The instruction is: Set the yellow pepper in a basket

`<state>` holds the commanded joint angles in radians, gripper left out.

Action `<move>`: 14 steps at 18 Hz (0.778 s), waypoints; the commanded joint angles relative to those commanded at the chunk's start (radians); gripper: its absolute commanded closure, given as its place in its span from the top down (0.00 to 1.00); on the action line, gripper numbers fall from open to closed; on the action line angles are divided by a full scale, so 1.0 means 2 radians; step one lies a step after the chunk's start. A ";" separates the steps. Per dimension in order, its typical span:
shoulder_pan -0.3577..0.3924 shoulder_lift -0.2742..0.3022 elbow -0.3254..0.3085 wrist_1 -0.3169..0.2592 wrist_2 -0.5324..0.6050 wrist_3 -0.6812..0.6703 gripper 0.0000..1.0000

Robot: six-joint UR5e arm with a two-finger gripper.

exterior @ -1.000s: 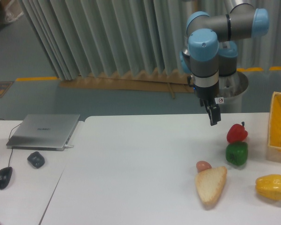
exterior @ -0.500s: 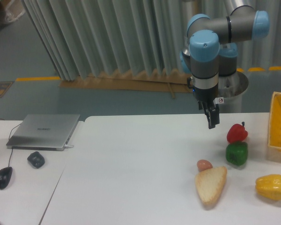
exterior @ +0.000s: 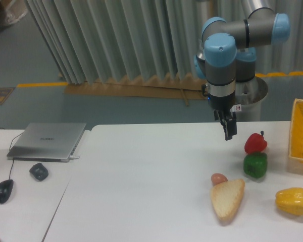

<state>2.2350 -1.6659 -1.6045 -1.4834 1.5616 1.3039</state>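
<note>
The yellow pepper (exterior: 292,200) lies on the white table near the front right. The yellow lattice basket (exterior: 301,135) stands at the right edge, partly cut off by the frame. My gripper (exterior: 229,133) hangs above the table's back part, left of the red pepper and well away from the yellow pepper. It holds nothing. It is seen edge-on, so I cannot tell if the fingers are apart.
A red pepper (exterior: 255,143) and a green pepper (exterior: 255,165) sit between the gripper and the basket. A bread slice (exterior: 227,199) and a small pinkish item (exterior: 219,178) lie in front. A laptop (exterior: 48,141) and two mice (exterior: 39,171) are on the left table.
The gripper has shifted very slightly; otherwise nothing has moved.
</note>
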 joint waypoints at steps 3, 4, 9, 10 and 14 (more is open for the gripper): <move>0.000 -0.001 0.000 0.002 -0.002 -0.027 1.00; 0.000 -0.002 0.000 0.009 -0.002 -0.048 1.00; -0.013 -0.011 -0.002 0.046 -0.002 -0.164 1.00; -0.012 -0.011 -0.002 0.048 0.000 -0.175 1.00; 0.009 -0.013 0.008 0.051 0.021 -0.174 1.00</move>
<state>2.2532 -1.6919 -1.5878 -1.3821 1.6027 0.9556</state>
